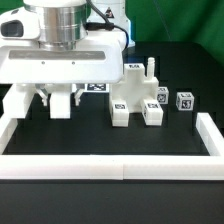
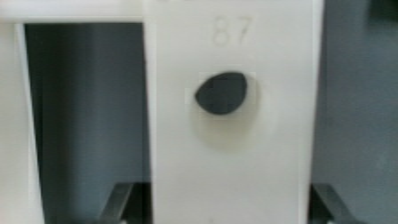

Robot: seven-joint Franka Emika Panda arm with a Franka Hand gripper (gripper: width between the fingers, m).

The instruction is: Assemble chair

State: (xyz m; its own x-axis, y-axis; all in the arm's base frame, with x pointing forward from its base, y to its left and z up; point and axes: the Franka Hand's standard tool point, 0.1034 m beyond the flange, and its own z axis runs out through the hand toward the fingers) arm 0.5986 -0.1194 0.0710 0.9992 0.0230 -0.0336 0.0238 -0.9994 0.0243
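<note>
The gripper point(image 1: 60, 98) clamps a holed white chair panel point(image 2: 231, 150), its ends cut off in the wrist view; other chair parts point(image 1: 140, 98) cluster at its three o'clock in the exterior view, tags unreadable.

Exterior view: light was bright and even. White chair parts point(image 1: 125, 108) were washed out against the black table point(image 1: 90, 135); shadows faint, detail coarse. Wrist view: dimmer, grey cast. Panel point(image 2: 231, 150) lay close and blurred, its stamped number barely legible.
</note>
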